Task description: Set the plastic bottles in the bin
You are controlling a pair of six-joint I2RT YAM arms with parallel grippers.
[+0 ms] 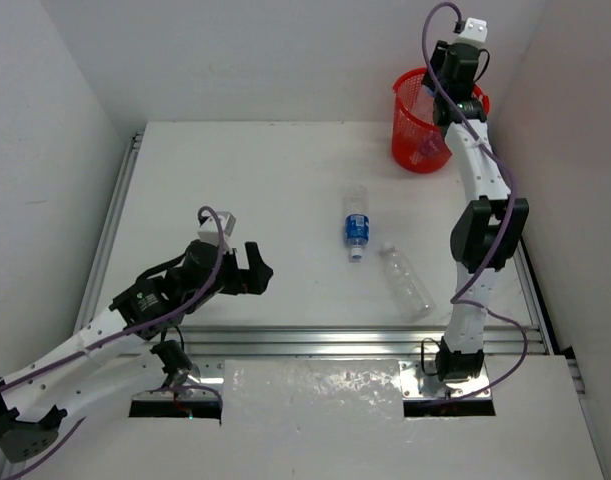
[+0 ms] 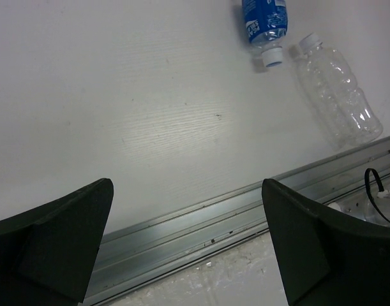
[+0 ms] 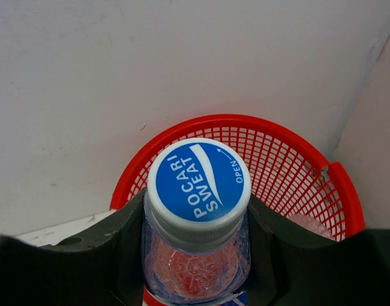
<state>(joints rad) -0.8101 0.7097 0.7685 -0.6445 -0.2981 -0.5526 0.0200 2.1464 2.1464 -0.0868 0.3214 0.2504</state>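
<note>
Right wrist: right pincer (image 3: 198,252) clamps a blue-capped bottle (image 3: 198,185) above the bin (image 3: 349,194); left pincer (image 2: 187,191) wide.

Blue-capped bottle (image 3: 198,191) above red bin (image 3: 279,167); blue-labelled bottle (image 1: 356,224), unlabelled bottle (image 1: 406,283) lying flat.

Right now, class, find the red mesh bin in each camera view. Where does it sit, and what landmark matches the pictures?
Top external: red mesh bin at the upper right, partly behind the right arm.
Left wrist: not in it.
Right wrist: centre, its rim arching behind the Pocari Sweat bottle.
Shared landmark: the white back wall behind the bin; the left wrist view matches the top through the lying blue-labelled bottle.
</note>
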